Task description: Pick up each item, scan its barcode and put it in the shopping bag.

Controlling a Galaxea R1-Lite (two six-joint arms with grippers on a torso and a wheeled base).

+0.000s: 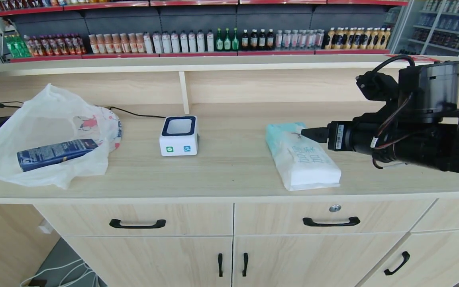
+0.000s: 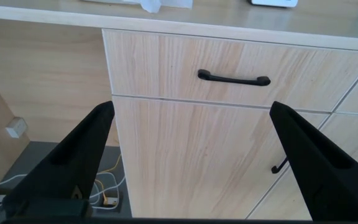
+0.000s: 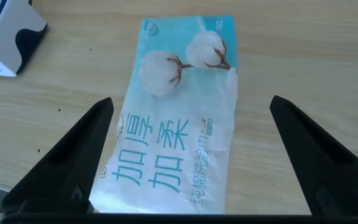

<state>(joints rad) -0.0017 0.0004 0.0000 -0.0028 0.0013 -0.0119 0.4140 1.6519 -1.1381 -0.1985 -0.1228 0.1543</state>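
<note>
A pale blue and white tissue pack lies flat on the wooden counter, right of centre. My right gripper hovers just above the pack's far end, coming in from the right. In the right wrist view that gripper is open, its fingers spread wide either side of the tissue pack below. The white plastic shopping bag lies open on the counter's left, with a dark blue packet inside. The white barcode scanner stands between bag and pack. My left gripper is open, low, facing the cabinet front.
A black cable runs behind the scanner to the bag. A raised wooden ledge backs the counter, with drink shelves behind. Drawers with black handles sit below the counter edge. The scanner stands well apart from the pack.
</note>
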